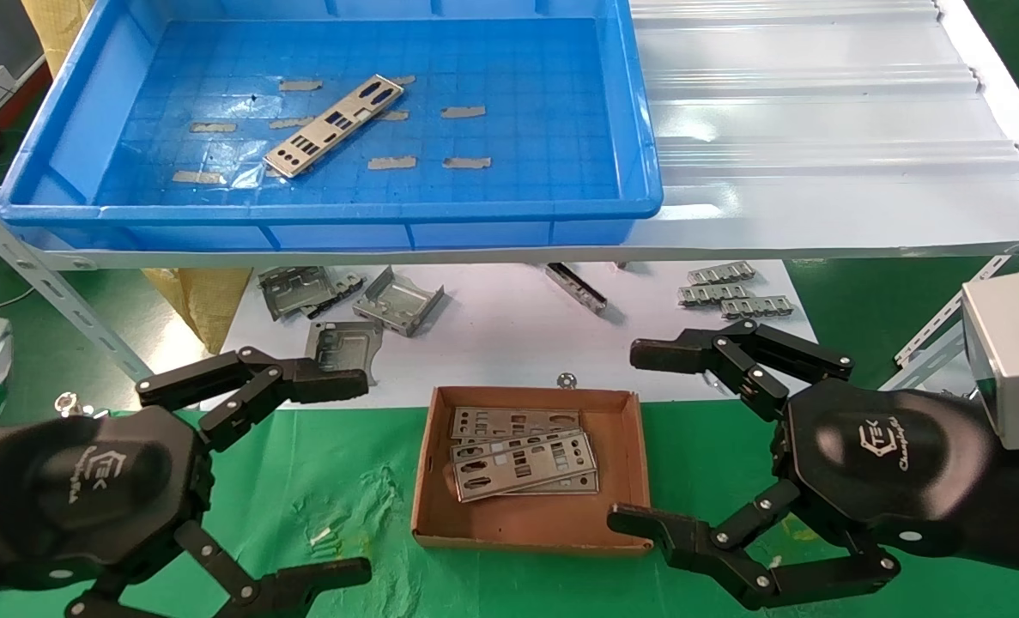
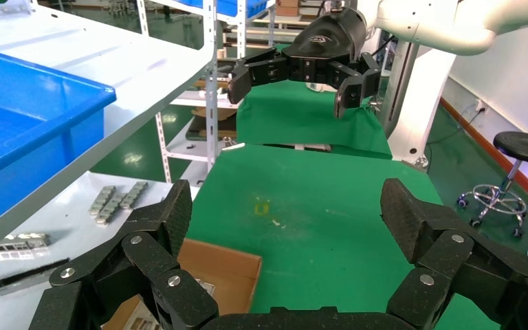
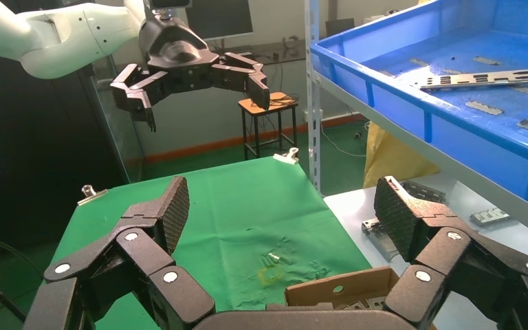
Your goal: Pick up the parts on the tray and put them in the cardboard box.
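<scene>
One silvery plate (image 1: 334,126) lies slanted on the floor of the blue tray (image 1: 475,210) on the upper shelf; it also shows in the right wrist view (image 3: 485,78). The cardboard box (image 1: 440,524) sits on the green cloth below, holding several plates (image 1: 522,463). My left gripper (image 1: 342,476) hangs open and empty left of the box. My right gripper (image 1: 646,438) hangs open and empty right of the box. Both are raised, in front of the shelf. The box's edge shows in both wrist views (image 2: 230,265) (image 3: 337,289).
Under the shelf a white sheet (image 1: 492,343) carries grey bent brackets (image 1: 397,302), small ridged strips (image 1: 732,296) and a dark bar (image 1: 576,286). The white corrugated shelf surface (image 1: 818,129) extends right of the tray. A slotted steel post (image 1: 45,283) stands at left.
</scene>
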`<action>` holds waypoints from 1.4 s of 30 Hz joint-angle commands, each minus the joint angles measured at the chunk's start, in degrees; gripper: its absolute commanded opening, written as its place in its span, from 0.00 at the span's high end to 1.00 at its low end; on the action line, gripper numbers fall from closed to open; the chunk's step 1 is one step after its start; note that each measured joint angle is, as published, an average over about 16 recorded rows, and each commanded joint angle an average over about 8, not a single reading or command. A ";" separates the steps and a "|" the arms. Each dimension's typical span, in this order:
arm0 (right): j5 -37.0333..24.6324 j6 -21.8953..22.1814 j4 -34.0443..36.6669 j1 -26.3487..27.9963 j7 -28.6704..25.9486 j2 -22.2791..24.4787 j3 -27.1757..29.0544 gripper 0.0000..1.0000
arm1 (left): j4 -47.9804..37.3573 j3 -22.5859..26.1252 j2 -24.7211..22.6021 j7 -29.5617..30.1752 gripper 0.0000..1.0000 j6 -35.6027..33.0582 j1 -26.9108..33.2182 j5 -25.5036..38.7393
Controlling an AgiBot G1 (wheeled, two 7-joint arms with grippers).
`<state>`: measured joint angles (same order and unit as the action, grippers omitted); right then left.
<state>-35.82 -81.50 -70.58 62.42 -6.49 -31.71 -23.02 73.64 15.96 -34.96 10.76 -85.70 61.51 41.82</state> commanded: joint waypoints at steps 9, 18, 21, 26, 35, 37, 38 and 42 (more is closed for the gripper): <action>0.00 0.00 0.00 0.00 0.00 0.00 0.00 0.00 | -0.10 0.04 -0.05 -0.04 0.00 0.03 0.04 0.06; 0.00 0.00 0.00 0.00 0.00 0.00 0.00 0.00 | -0.14 0.07 -0.08 -0.07 0.00 0.03 0.06 0.07; 0.00 0.00 0.00 0.00 0.00 0.00 0.00 0.00 | -0.15 0.08 -0.09 -0.07 0.00 0.03 0.07 0.07; 0.00 0.00 0.00 0.00 0.00 0.00 0.00 0.00 | -0.17 0.09 -0.11 -0.07 0.00 0.03 0.09 0.07; 0.00 0.00 0.00 0.00 0.00 0.00 0.00 0.00 | -0.19 0.10 -0.11 -0.07 0.00 0.04 0.09 0.07; 0.00 0.00 0.00 0.00 0.00 0.00 0.00 0.00 | -0.19 0.10 -0.11 -0.07 0.00 0.04 0.09 0.07; 0.00 0.00 0.00 0.00 0.00 0.00 0.00 0.00 | -0.19 0.10 -0.11 -0.07 0.00 0.04 0.09 0.07; 0.00 0.00 0.00 0.00 0.00 0.00 0.00 0.00 | -0.19 0.10 -0.11 -0.07 0.00 0.04 0.09 0.07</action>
<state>-35.82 -81.50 -70.58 62.42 -6.49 -31.71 -23.02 73.46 16.07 -35.08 10.69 -85.67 61.60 41.88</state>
